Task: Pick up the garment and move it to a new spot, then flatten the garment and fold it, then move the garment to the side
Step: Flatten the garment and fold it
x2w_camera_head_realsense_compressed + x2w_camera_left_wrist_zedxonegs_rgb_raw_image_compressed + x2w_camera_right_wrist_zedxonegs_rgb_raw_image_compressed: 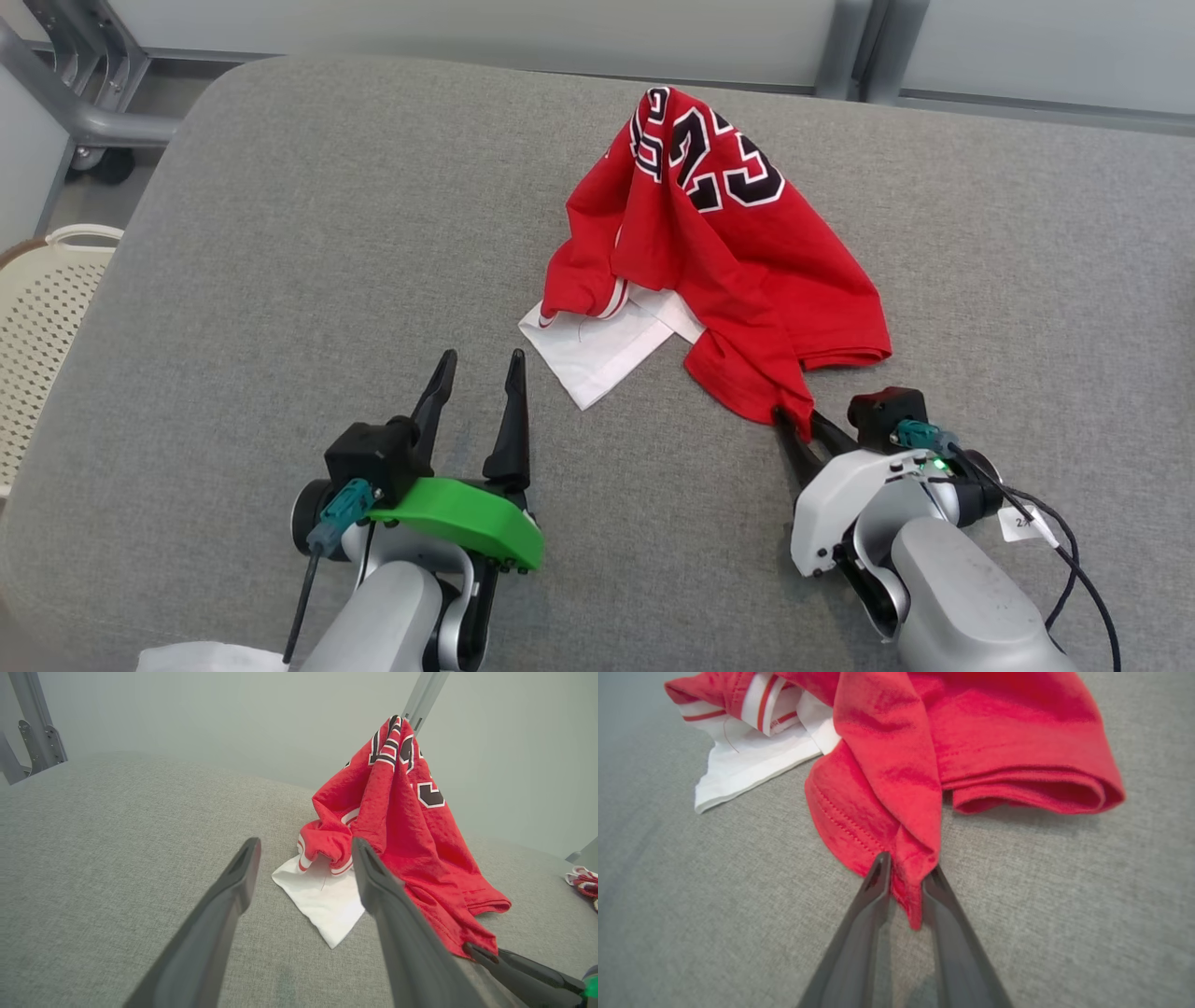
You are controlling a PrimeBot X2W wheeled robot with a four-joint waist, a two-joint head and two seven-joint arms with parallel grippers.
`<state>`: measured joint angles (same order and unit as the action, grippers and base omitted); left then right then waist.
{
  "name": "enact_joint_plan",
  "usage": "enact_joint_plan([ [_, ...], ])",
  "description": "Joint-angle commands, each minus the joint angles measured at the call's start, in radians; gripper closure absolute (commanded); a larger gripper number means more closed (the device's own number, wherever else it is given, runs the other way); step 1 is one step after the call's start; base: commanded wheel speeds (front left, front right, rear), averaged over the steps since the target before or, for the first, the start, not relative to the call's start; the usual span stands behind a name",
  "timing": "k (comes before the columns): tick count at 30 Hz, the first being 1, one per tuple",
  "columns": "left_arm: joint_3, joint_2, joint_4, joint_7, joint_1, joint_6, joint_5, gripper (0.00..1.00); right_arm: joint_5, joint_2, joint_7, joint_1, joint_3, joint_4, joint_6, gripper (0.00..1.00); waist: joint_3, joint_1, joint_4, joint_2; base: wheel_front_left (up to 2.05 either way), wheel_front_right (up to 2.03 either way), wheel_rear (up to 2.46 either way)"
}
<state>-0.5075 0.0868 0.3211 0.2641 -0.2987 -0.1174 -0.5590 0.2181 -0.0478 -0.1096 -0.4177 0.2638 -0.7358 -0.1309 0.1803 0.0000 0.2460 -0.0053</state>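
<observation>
The garment [728, 252], red with black-and-white numbers, lies crumpled on the grey cloth table [280, 280], its far end peaked up. A white part [597, 350] pokes out flat from its left side. My right gripper [794, 417] is shut on the near red hem, and the right wrist view shows the cloth [971, 742] pinched between the tips of that gripper [908, 863]. My left gripper [482, 359] is open and holds nothing, a short way to the near left of the white part. In the left wrist view the garment [411, 826] rises beyond that gripper [304, 844].
A cream perforated basket [37, 308] stands off the table's left edge, with a grey metal frame [84, 112] behind it. A small patterned cloth item [581, 879] lies at the far right. Bare grey surface spreads to the garment's left and in front.
</observation>
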Motion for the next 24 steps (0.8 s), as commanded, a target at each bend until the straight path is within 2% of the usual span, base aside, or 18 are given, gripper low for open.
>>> enact_joint_plan([
  [1, 0.005, 0.011, -0.005, 0.001, 0.016, -0.005, -0.001, 0.00, 0.008, -0.005, -0.015, -0.012, -0.002, -0.025, 0.001, 0.79, -0.003, 0.0000, -0.002, 0.0053, 0.00, 0.00, 0.00],
  [4, 0.007, 0.017, -0.009, 0.001, 0.027, -0.010, -0.004, 0.00, 0.022, -0.006, -0.049, -0.033, 0.000, -0.053, 0.001, 1.00, -0.009, 0.0000, -0.010, 0.0053, 0.00, 0.00, 0.00],
  [9, 0.009, 0.025, -0.020, -0.002, 0.045, -0.019, -0.010, 0.00, -0.044, -0.015, -0.098, -0.070, -0.031, -0.083, 0.001, 1.00, -0.021, 0.0000, -0.039, 0.0053, 0.00, 0.00, 0.00],
  [15, 0.007, 0.031, -0.037, -0.004, 0.051, -0.025, -0.011, 0.00, -0.175, -0.105, -0.121, -0.117, -0.121, -0.066, 0.001, 1.00, -0.024, 0.0000, -0.075, 0.0053, 0.00, 0.00, 0.00],
  [21, 0.003, 0.037, -0.050, -0.010, 0.047, -0.030, -0.012, 0.00, -0.360, -0.207, -0.136, -0.159, -0.236, 0.018, 0.001, 1.00, -0.014, 0.0000, -0.090, 0.0053, 0.00, 0.00, 0.00],
  [24, 0.003, 0.040, -0.055, -0.012, 0.044, -0.032, -0.013, 0.00, -0.461, -0.226, -0.146, -0.152, -0.296, 0.092, 0.001, 1.00, -0.009, 0.0000, -0.093, 0.0053, 0.00, 0.00, 0.00],
])
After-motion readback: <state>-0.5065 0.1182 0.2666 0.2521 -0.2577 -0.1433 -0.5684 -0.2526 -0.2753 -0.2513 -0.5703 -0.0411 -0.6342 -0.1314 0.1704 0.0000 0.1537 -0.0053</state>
